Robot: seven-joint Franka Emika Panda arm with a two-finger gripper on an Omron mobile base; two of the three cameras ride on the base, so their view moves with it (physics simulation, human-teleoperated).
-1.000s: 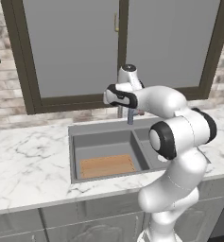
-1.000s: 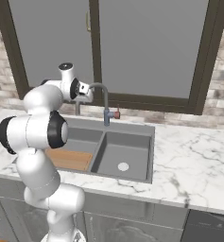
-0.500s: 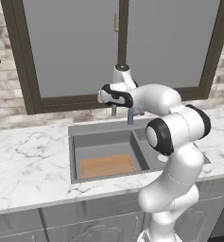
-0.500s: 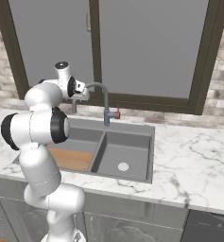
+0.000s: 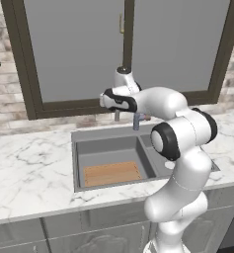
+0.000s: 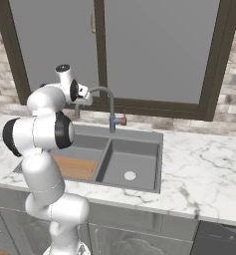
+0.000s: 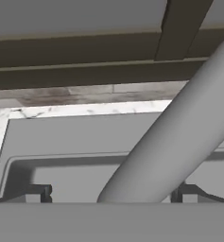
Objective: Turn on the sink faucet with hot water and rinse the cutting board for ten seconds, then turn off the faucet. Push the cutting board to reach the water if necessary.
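1. The cutting board [image 5: 112, 174] lies flat on the floor of the larger basin, toward the front, grooves running lengthwise; in the right base view a strip of it [image 6: 75, 168] peeks out beside the robot's arm.
2. The sink [image 6: 139, 134] sits sunk into the marble counter [image 6: 204, 169], and the smaller basin carries a round white drain [image 6: 130, 175].
3. The faucet [image 6: 109, 102] rises at the back rim between the basins, its gooseneck arching over toward the larger one. Its small reddish-tipped lever [image 6: 122, 120] sticks out to the side at the base.
4. No stream of water is visible from the spout, and the board looks dry.
5. The gripper [image 5: 108, 100] is up high at the top of the gooseneck, level with the dark window sill [image 5: 64, 108] behind the sink.
6. In the hand view the grey spout [image 7: 179, 137] runs diagonally right between the two dark fingertips [image 7: 33, 193], very close to the camera. The fingers stand spread wide on either side of the pipe, not pinching it.
7. Beyond the pipe, the hand view looks down on the sink's back edge and a strip of marble.
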